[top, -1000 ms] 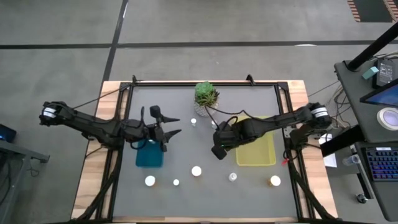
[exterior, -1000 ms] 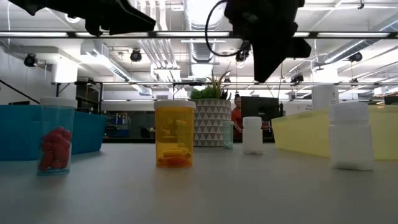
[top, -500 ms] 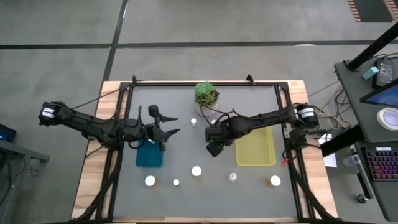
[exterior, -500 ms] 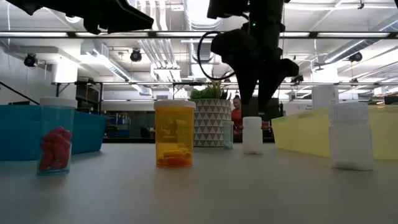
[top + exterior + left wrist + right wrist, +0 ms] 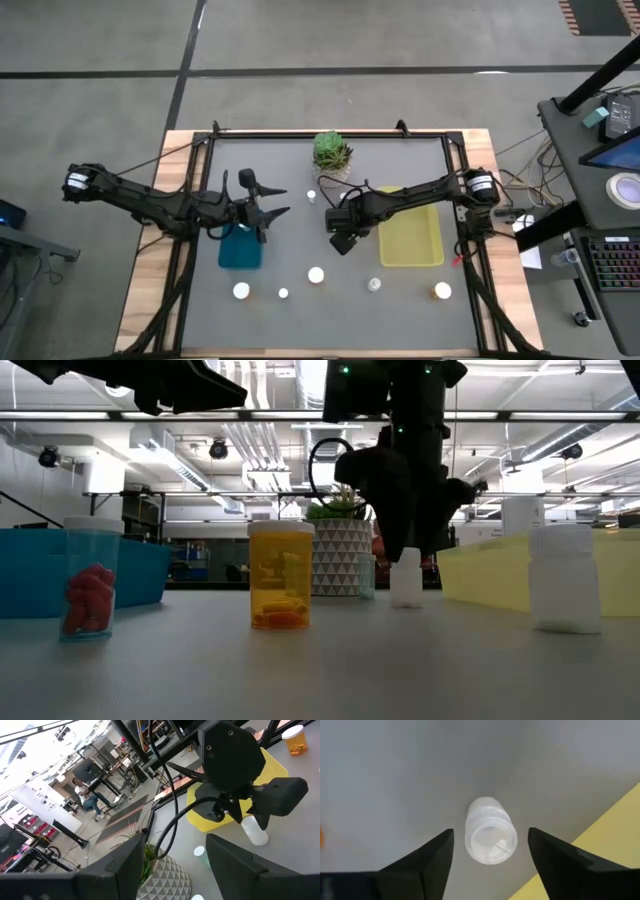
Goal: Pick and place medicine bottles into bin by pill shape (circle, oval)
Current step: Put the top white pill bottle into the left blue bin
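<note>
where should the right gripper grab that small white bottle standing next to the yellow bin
Grip the white bottle on its body just under the cap, coming straight down. It stands upright, and the right gripper already hangs above it with a finger on either side. Keep clear of the yellow bin close by.

White bottle (image 5: 490, 837), yellow bin (image 5: 411, 238), teal bin (image 5: 240, 251).
</note>
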